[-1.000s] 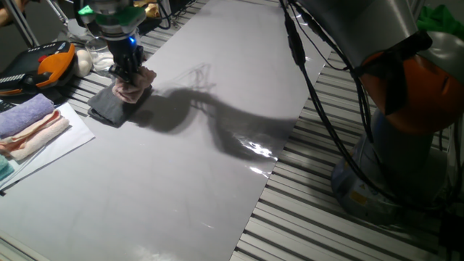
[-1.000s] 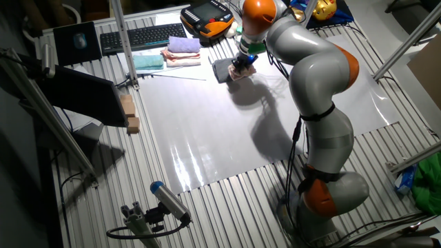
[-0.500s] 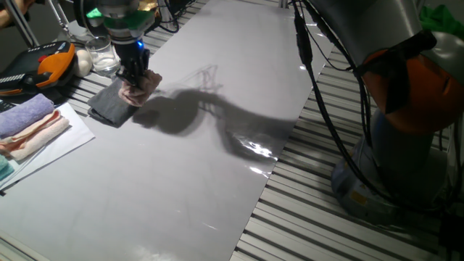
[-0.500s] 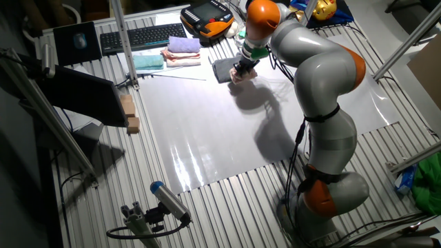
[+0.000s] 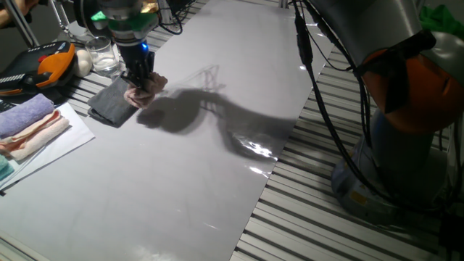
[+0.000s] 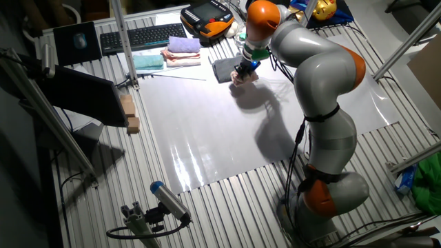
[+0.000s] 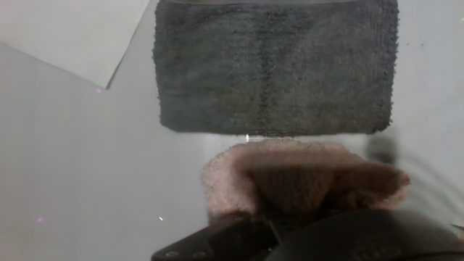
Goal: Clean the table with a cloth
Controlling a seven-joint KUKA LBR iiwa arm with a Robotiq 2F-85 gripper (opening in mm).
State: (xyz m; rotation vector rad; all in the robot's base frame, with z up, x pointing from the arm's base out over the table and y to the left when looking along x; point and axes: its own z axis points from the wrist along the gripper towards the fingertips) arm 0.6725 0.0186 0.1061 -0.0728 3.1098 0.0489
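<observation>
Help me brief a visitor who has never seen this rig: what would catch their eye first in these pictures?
First, the big grey-and-orange arm bent over the table, its gripper shut on the pale pink cloth near the far corner. Right beside that lies a dark grey cloth, flat on the sheet, with the arm's long shadow stretching across the glossy surface.

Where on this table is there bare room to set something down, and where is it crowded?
The table is bare over its wide middle, from the gripper holding the pink cloth out to the slatted edge by the arm's base. It is crowded at the far corner: dark grey cloth, folded towels, glass jar and orange-black pendant.
</observation>
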